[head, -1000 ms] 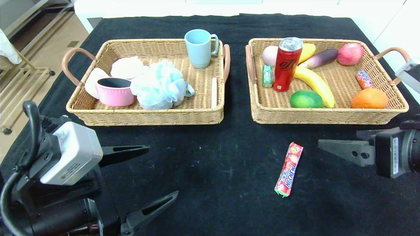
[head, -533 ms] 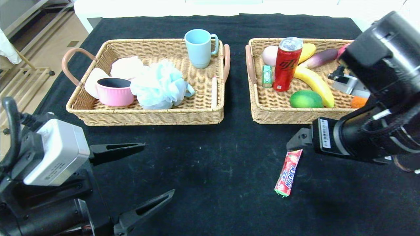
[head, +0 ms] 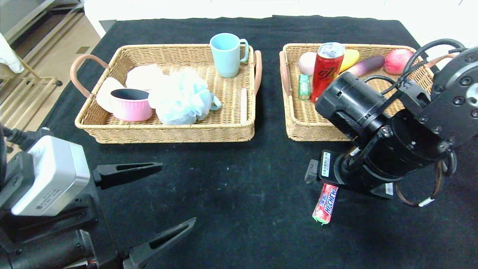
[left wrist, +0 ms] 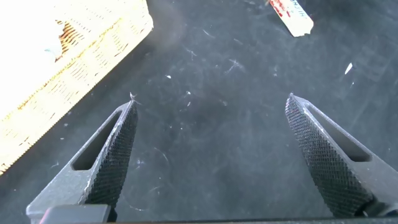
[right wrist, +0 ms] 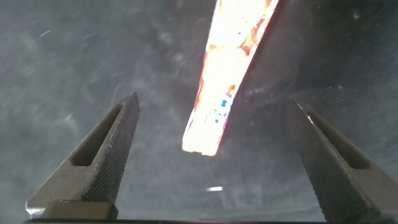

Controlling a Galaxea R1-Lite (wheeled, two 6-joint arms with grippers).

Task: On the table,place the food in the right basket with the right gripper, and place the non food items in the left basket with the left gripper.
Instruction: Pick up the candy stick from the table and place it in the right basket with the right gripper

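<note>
The Hi-Chew candy stick (head: 325, 209) lies flat on the black table (head: 242, 194), near of the right basket (head: 295, 123) and apart from it; only its near half shows in the head view, the far end hidden under the right arm. The table carries two wicker baskets side by side at the far side. The left basket (head: 168, 132) holds a pale blue bath pouf (head: 181, 97), a pink bowl (head: 130, 104), white round pieces behind it, and a light blue mug (head: 227, 54) at its far right corner. The right basket holds a red can (head: 326, 67) standing upright, a small green packet (head: 304, 86) just left of it, an apple (head: 396, 61) at the far right, and other fruit partly hidden by the arm. The right gripper (right wrist: 214, 155) hangs above the candy with its fingers spread wide, one on each side of the stick, not touching it. The left gripper (head: 149, 203) sits at the near left over bare table, fingers (left wrist: 109, 155) equally wide apart, holding nothing.
</note>
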